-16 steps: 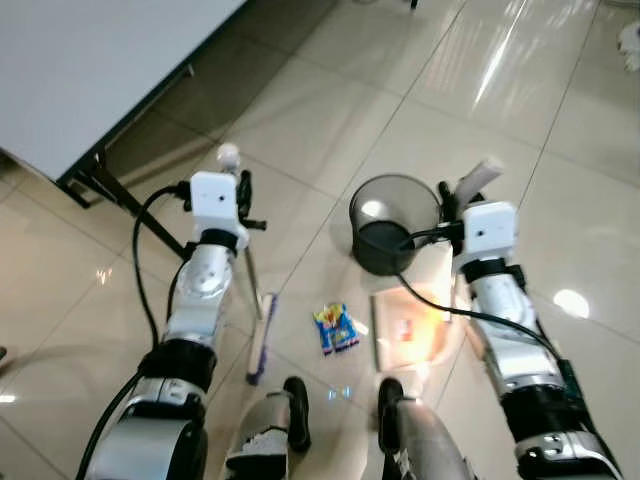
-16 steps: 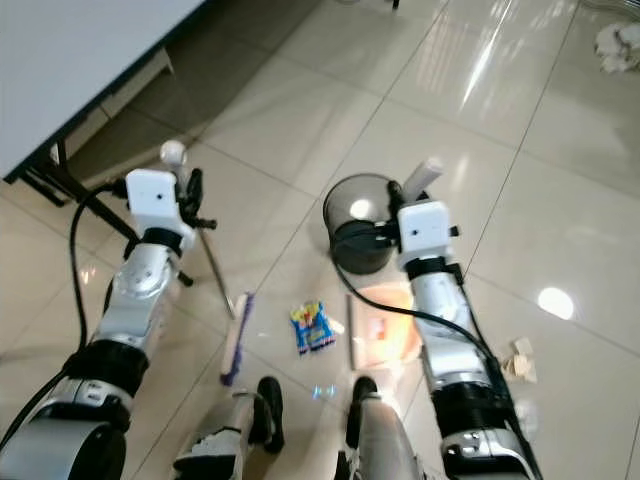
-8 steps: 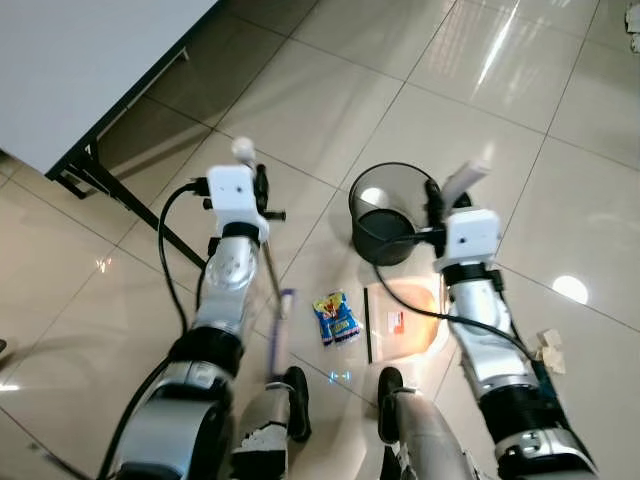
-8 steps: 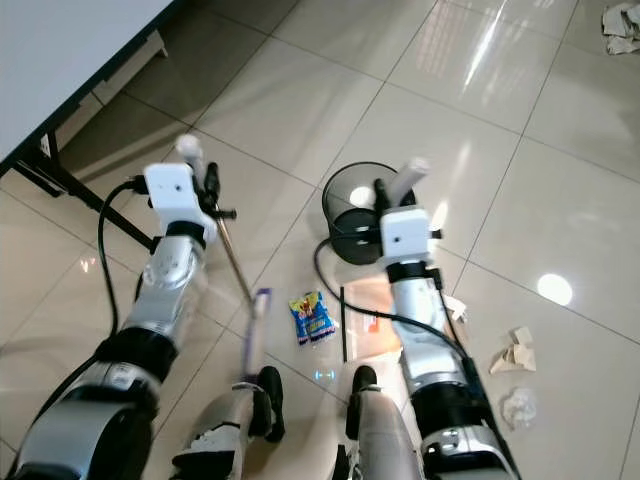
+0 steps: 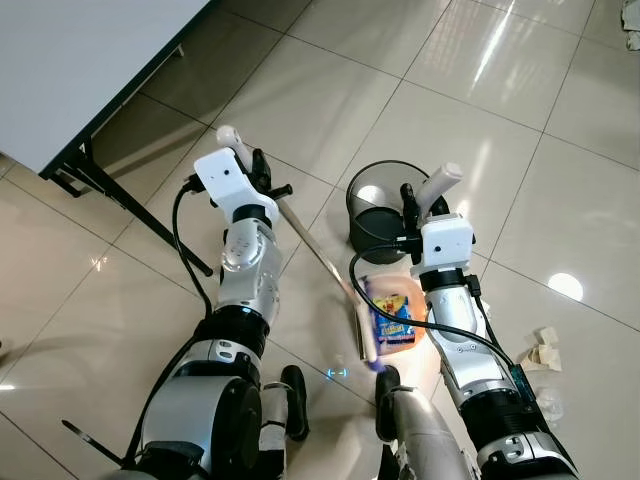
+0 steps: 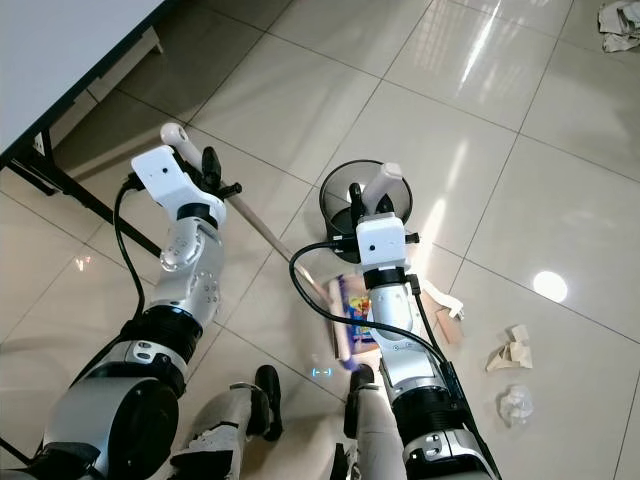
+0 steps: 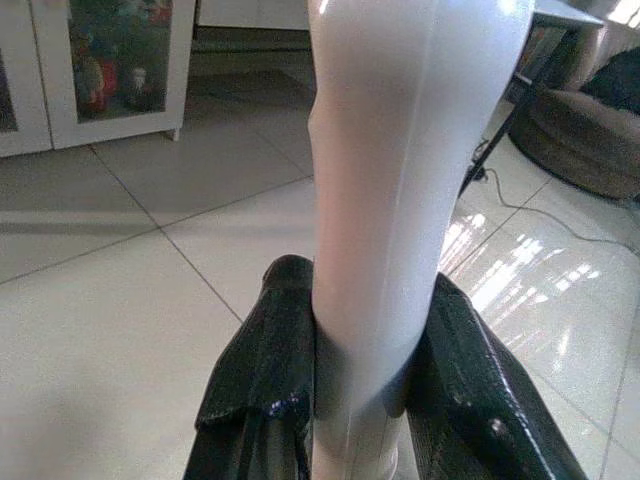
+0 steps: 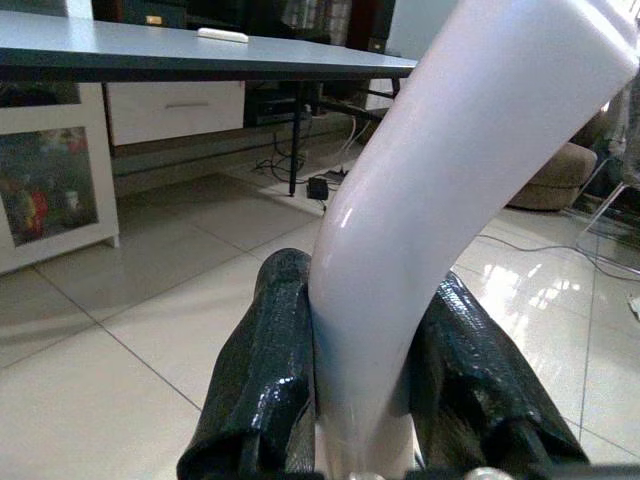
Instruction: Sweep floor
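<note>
My left gripper (image 5: pixel 259 177) is shut on the broom's white handle (image 7: pixel 400 190), its black fingers (image 7: pixel 268 372) pressed on both sides. The thin stick (image 5: pixel 312 248) slants down to the brush head (image 5: pixel 366 342), which lies against the front of the orange dustpan (image 5: pixel 408 300). A blue snack packet (image 5: pixel 396 320) rests on the pan beside the brush. My right gripper (image 5: pixel 409 198) is shut on the dustpan's bent white handle (image 8: pixel 455 170), just in front of the black waste bin (image 5: pixel 372 205).
A grey table (image 5: pixel 70 70) with black legs (image 5: pixel 130 195) stands at the left. Crumpled paper scraps (image 6: pixel 503 353) lie on the shiny tiles to the right, with more (image 6: pixel 620 18) at the far right. My feet (image 5: pixel 292 398) stand just behind the brush.
The brush head has swept to the right, pushing the blue packet onto the dustpan. The left arm swung inward. The camera has shifted a little.
</note>
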`<state>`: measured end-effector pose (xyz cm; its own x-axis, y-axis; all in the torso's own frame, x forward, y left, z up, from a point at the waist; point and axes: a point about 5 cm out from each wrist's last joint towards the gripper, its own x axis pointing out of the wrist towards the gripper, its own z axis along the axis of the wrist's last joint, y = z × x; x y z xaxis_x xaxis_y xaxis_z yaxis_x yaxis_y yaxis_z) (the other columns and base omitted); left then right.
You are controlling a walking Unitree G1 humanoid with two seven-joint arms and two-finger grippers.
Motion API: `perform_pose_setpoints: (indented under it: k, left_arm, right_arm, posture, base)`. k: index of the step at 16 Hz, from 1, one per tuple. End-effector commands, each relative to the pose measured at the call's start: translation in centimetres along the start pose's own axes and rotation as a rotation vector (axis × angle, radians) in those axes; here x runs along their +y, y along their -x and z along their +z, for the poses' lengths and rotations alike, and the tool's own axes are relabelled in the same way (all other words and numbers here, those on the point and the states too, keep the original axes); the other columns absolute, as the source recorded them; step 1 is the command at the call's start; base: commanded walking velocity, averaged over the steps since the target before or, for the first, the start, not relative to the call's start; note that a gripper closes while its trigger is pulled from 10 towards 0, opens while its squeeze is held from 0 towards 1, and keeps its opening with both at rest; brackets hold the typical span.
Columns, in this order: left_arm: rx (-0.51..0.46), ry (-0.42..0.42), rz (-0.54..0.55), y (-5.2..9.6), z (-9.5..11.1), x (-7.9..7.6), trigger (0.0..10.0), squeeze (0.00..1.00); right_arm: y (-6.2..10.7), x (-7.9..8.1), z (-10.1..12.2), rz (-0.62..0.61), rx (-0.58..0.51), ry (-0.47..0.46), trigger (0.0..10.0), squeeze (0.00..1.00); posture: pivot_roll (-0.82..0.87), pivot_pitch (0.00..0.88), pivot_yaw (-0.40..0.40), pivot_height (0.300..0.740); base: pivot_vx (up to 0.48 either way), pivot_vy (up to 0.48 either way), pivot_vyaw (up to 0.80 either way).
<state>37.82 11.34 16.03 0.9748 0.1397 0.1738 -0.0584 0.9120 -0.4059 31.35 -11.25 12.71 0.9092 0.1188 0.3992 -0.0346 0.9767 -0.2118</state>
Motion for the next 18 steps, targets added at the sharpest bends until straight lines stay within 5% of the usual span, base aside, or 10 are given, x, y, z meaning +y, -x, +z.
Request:
perform_pose_setpoints:
  k: [1,3,4,5,9,14,18]
  left_arm:
    - [-0.003,0.040,-0.019,-0.2,0.2,-0.3,10.0,0.00]
    - [-0.002,0.011,-0.121,-0.6,0.6,-1.2,10.0,0.00]
    - [-0.012,-0.118,-0.336,-0.6,1.3,-2.2,10.0,0.00]
    - [-0.018,-0.157,-0.387,-0.7,1.6,-2.2,10.0,0.00]
    - [-0.040,-0.397,-0.601,-1.1,5.0,1.9,10.0,0.00]
    - [-0.032,-0.552,-0.516,-0.8,7.4,7.5,10.0,0.00]
    - [0.057,-0.641,-0.393,1.5,5.7,11.5,10.0,0.00]
  right_arm:
    - [0.8,0.7,-0.9,-0.030,0.056,-0.077,10.0,0.00]
    - [0.7,-0.1,-1.0,-0.058,0.057,-0.076,10.0,0.00]
    - [0.4,-1.4,-0.9,-0.109,0.051,-0.085,10.0,0.00]
    - [0.4,-1.8,-0.9,-0.122,0.050,-0.086,10.0,0.00]
    - [0.9,-4.1,-1.2,-0.194,0.053,-0.081,10.0,0.00]
    - [0.9,-5.5,-0.5,-0.242,0.027,-0.120,10.0,0.00]
    - [-1.2,-5.4,1.6,-0.265,-0.015,-0.228,10.0,0.00]
  posture:
    - [0.09,0.335,0.081,0.740]
    - [0.09,0.308,0.089,0.740]
    - [0.08,0.285,0.095,0.740]
    - [0.08,0.282,0.096,0.740]
    - [0.07,0.237,0.112,0.740]
    - [0.07,0.191,0.107,0.740]
    - [0.04,0.156,0.107,0.740]
  base:
    - [0.000,0.000,0.00]
    - [0.000,0.000,0.00]
    - [0.000,0.000,0.00]
    - [0.000,0.000,0.00]
    - [0.000,0.000,0.00]
    - [0.000,0.000,0.00]
    - [0.000,0.000,0.00]
